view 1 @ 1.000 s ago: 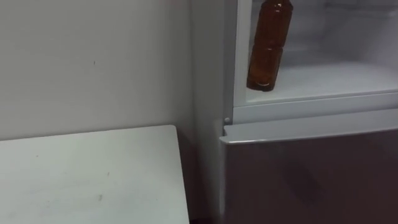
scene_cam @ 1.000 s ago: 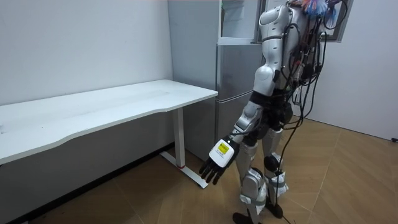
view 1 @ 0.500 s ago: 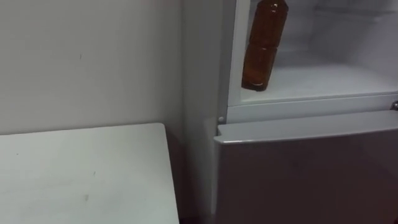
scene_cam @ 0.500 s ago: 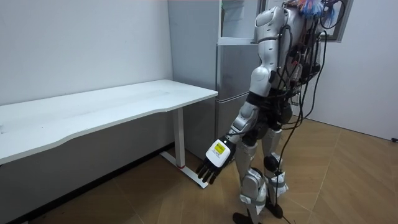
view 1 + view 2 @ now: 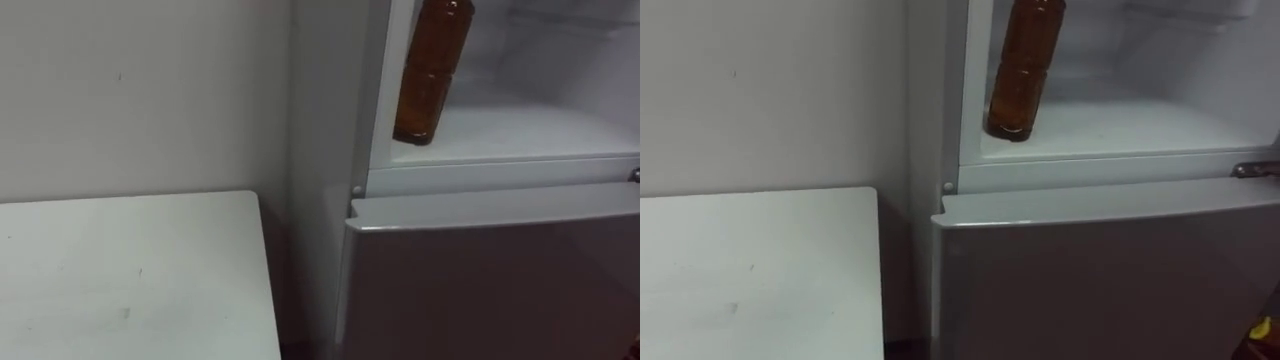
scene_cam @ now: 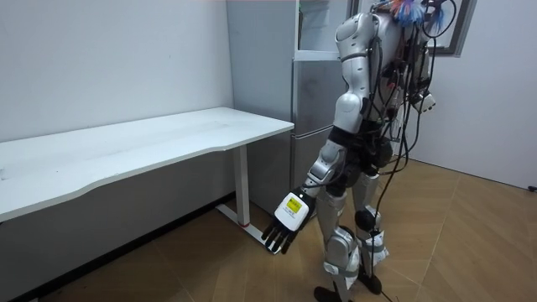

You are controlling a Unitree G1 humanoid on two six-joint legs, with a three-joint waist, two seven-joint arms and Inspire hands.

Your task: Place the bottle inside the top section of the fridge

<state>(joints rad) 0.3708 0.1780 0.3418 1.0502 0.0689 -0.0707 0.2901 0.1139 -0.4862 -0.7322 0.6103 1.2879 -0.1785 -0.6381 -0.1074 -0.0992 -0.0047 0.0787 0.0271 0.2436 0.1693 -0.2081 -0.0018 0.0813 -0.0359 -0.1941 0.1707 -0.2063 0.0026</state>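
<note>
A brown bottle [image 5: 430,70] stands upright at the front left of the white shelf [image 5: 530,130] in the open upper fridge compartment, and no hand holds it. The same bottle [image 5: 1023,70] is close to the compartment's left wall. In the room view I stand facing the fridge [image 6: 315,92]. My left hand [image 6: 284,225] hangs low beside my leg with its fingers straight and holds nothing. My right hand [image 6: 428,102] is up at chest height on the room view's right.
The lower fridge door [image 5: 490,280] is closed below the open compartment. A white table [image 5: 130,280] stands against the wall to the fridge's left, with a narrow gap between them. The room has a wooden floor [image 6: 470,243].
The eye view has shifted a little, so the table edge sits further left. My left arm has swung slightly toward the table. The bottle stays where it was on the shelf.
</note>
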